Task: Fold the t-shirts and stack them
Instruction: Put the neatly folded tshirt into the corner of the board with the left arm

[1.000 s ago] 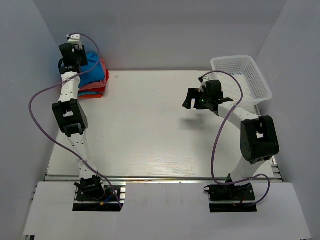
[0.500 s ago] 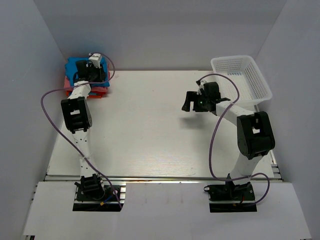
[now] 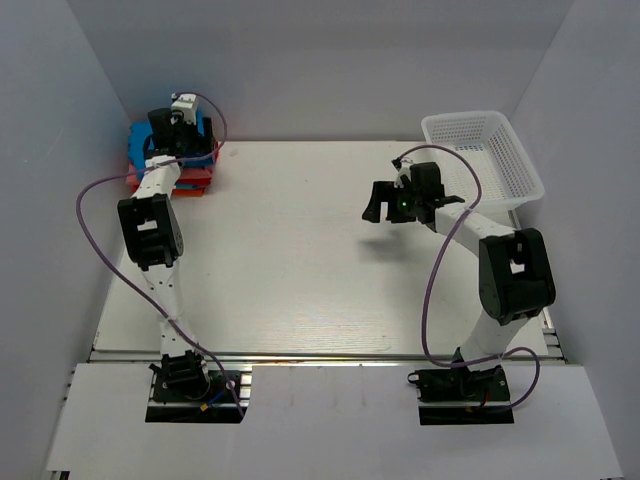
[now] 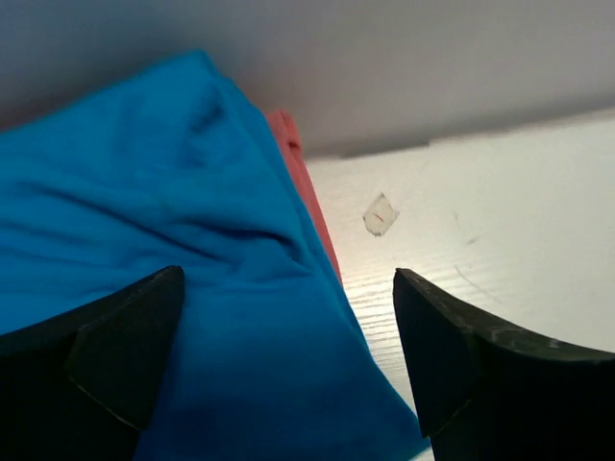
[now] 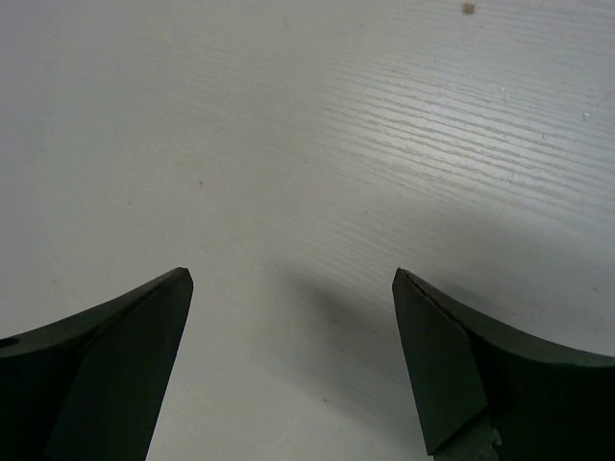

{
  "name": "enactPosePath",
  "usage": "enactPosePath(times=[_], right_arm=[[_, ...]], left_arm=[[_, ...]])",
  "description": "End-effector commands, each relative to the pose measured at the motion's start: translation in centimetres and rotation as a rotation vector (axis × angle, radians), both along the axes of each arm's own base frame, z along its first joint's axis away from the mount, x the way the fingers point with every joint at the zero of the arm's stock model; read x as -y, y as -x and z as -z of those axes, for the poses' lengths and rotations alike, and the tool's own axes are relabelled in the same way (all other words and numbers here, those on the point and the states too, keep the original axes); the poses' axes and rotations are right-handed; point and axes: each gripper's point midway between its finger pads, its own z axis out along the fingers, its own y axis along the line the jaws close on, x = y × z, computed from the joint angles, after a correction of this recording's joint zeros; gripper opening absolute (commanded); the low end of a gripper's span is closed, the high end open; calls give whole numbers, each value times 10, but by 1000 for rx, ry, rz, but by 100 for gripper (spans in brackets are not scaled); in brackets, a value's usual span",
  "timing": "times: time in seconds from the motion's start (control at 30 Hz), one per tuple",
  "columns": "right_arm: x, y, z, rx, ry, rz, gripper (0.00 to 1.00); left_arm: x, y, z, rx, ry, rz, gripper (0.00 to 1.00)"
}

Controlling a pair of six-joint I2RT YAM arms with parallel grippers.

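The t-shirts lie stacked in the table's far left corner. A bright blue t-shirt (image 3: 139, 140) is on top, over orange-red and salmon-pink folded ones (image 3: 196, 181). My left gripper (image 3: 172, 135) hovers just over that stack. In the left wrist view it (image 4: 288, 280) is open, with the rumpled blue t-shirt (image 4: 163, 221) spread beneath the left finger and a salmon-pink edge (image 4: 292, 154) showing beside it. My right gripper (image 3: 376, 203) is held over the table's right half. In its own view it (image 5: 293, 277) stands open with only the bare table (image 5: 317, 125) between its fingers.
A white mesh basket (image 3: 516, 168) stands at the far right corner, empty as far as I can see. Grey walls close in the back and both sides, and the stack sits close to the back wall. A small pale scrap (image 4: 380, 215) lies on the table by the stack.
The left gripper brought the blue t-shirt down onto the stack and its jaws have spread apart, letting the shirt go. The right arm has hardly moved.
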Motion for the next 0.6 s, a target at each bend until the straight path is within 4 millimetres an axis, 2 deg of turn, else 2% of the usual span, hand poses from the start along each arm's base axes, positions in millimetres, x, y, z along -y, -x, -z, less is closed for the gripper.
enactPosePath(times=[0.0,0.03,0.07,0.1,0.13,0.17,0.23,0.27,0.3,0.33,0.37,0.4,0.43,0.47,0.5,0.53,0.57], right_arm=[[-3,2,-44,121,-40,-30,90],[-3,3,-59,156,-49,-32,90],[-1,6,-59,152,-54,-22,90],[0,10,-57,147,-51,-19,90],[0,11,-75,199,-72,-19,90],[-1,15,-76,194,-85,-12,90],[2,25,-87,218,-107,-7,90],[2,28,-89,222,-114,-5,90],[5,38,-95,230,-128,7,90],[5,42,-96,226,-137,13,90],[7,45,-94,216,-134,26,90],[12,50,-101,227,-140,55,90],[17,59,-87,175,-116,74,90],[21,63,-81,154,-106,88,90],[23,69,-88,163,-111,101,90],[29,73,-79,139,-91,129,90],[31,81,-69,114,-86,130,90]], left_arm=[[-14,18,-175,260,14,-135,100],[-13,23,-184,261,24,-137,100],[-11,29,-194,266,36,-140,100],[-4,44,-208,258,76,-128,100],[2,53,-214,250,83,-106,100],[6,62,-219,239,102,-97,100],[19,85,-203,150,174,-78,100],[27,107,-229,179,189,-56,100],[36,124,-196,89,255,-54,100],[47,135,-198,113,273,-28,100],[57,169,-180,86,294,-27,100],[65,184,-175,90,320,-25,100],[77,196,-176,122,329,-13,100],[83,218,-133,31,354,-41,100],[89,231,-129,33,368,-46,100],[104,253,-144,74,396,-16,100],[111,270,-115,29,415,-23,100]])
